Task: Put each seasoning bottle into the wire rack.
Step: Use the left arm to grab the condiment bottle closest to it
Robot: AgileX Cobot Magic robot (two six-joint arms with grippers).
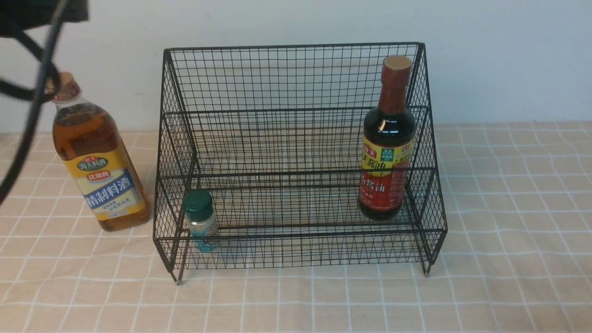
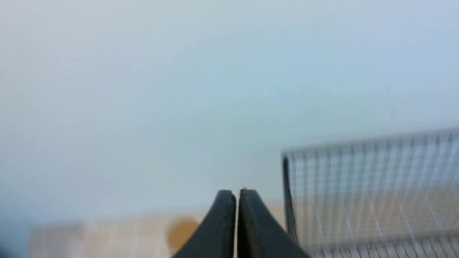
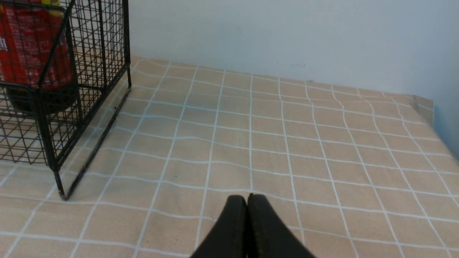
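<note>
The black wire rack (image 1: 296,111) stands mid-table. On its lower tier the dark sauce bottle (image 1: 387,138) with a red-yellow label stands at the right, and the tiny green-capped shaker (image 1: 200,226) at the left front. The amber bottle (image 1: 95,157) with a yellow-blue label stands on the cloth just left of the rack, outside it. My left gripper (image 2: 236,195) is shut and empty, high up, with the blurred orange cap (image 2: 181,233) below it and the rack's corner (image 2: 287,186) beside it. My right gripper (image 3: 246,199) is shut and empty over bare cloth, right of the rack (image 3: 57,107).
A beige checked cloth (image 1: 508,208) covers the table, with a pale wall behind. The left arm's black cables (image 1: 32,101) hang at the top left of the front view, crossing the amber bottle's neck. The table's far right corner (image 3: 423,104) shows in the right wrist view.
</note>
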